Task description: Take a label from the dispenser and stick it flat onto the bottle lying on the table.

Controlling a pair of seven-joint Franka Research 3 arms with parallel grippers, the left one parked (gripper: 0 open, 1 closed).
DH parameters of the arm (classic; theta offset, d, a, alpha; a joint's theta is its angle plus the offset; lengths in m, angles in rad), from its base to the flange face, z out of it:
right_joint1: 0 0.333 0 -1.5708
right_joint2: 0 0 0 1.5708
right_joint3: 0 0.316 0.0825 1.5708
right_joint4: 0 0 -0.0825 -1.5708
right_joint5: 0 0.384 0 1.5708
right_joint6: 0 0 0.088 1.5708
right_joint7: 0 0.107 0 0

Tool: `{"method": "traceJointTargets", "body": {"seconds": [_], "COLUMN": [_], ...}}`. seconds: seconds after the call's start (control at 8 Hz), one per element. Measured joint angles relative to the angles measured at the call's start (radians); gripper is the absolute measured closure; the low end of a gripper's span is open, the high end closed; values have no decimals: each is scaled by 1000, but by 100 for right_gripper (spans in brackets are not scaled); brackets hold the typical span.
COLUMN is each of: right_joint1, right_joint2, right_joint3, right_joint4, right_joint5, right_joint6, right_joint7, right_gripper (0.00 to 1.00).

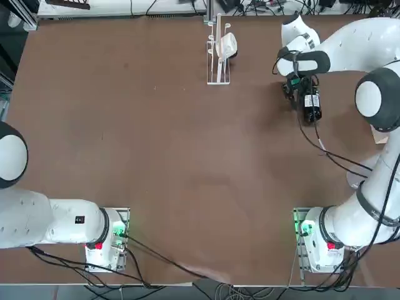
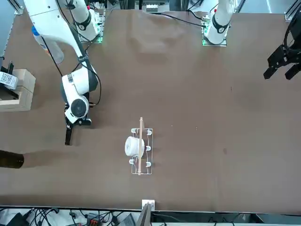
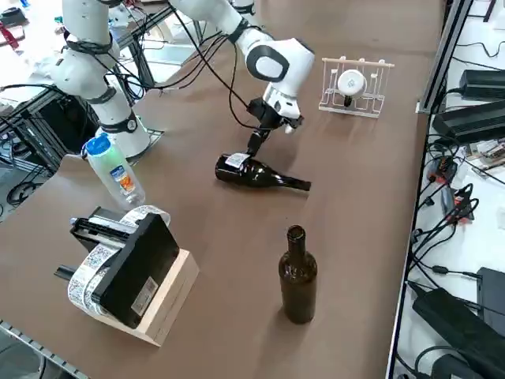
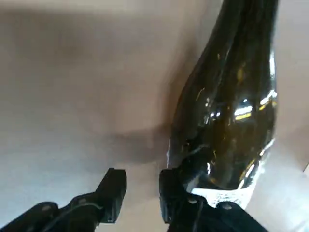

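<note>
Dark bottle (image 3: 256, 174) lies on its side, white label (image 3: 235, 161) on its body; dispenser (image 3: 354, 85) upright, well apart

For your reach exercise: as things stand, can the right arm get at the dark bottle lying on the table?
Probably yes: the right gripper is right at the lying bottle, one finger against the glass by its white label, nothing between.

You'll find the bottle (image 3: 256, 174) lying on the table (image 3: 355, 237) beside the right gripper (image 3: 254, 144) (label (image 3: 235, 161) on its body); the dispenser (image 3: 354, 87) stands well apart.
</note>
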Motion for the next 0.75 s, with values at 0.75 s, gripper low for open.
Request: {"method": "traceJointTargets", "body": {"seconds": [0.75], "right_joint1": [28], "right_joint2": [-1], "right_joint3": [0], "right_joint4": [84], "right_joint5": [0], "right_joint6": [-91], "right_joint7": [32], "right_gripper": [54]}}
